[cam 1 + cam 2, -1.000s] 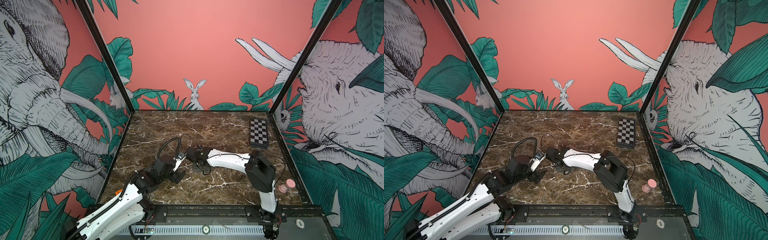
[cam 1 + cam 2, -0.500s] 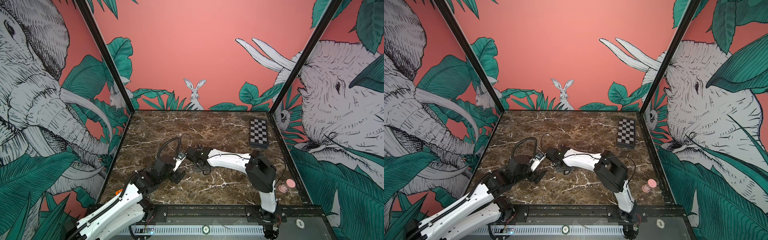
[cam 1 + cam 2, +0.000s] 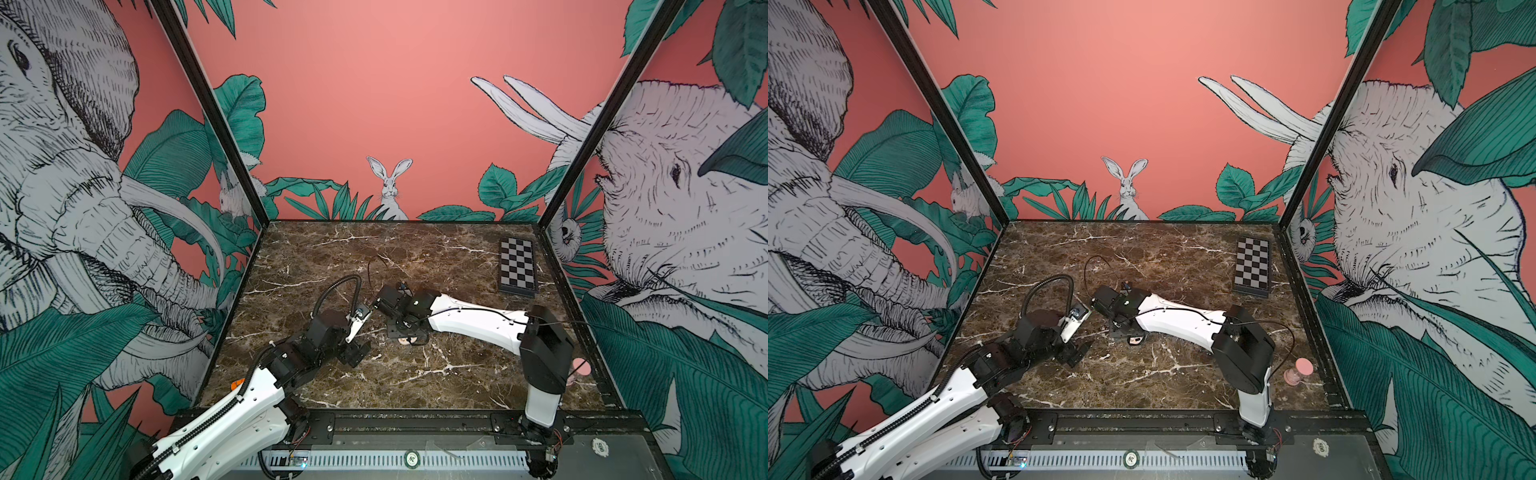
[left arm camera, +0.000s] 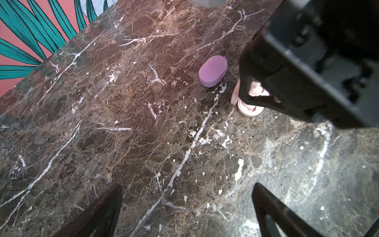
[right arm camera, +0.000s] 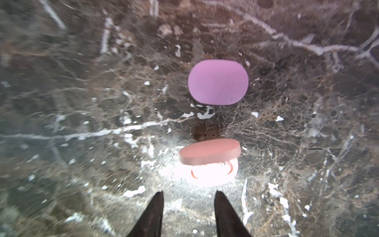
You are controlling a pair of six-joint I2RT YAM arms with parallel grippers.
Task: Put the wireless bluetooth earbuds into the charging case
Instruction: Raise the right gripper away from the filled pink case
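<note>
A peach charging case (image 5: 210, 151) lies on the marble with its lid raised. Pale earbuds (image 5: 213, 174) seem to sit in its base, washed out by glare. A shut lilac case (image 5: 218, 82) lies just beyond it, also shown in the left wrist view (image 4: 213, 70). My right gripper (image 5: 189, 194) hangs open right over the peach case with nothing between its fingers, and it hides most of that case (image 4: 251, 108) from the left wrist camera. In both top views the case (image 3: 404, 340) (image 3: 1134, 340) peeks out under it. My left gripper (image 4: 187, 185) stands wide open and empty, a little to the left (image 3: 353, 351).
A checkerboard block (image 3: 517, 272) (image 3: 1253, 268) lies at the back right. A small pink object (image 3: 577, 370) (image 3: 1298, 372) stands by the right wall behind the right arm's base. Black frame rails border the marble floor (image 3: 415, 382).
The right gripper's jaws have widened above the peach case. The right arm has risen a little; the left stays where it was.
</note>
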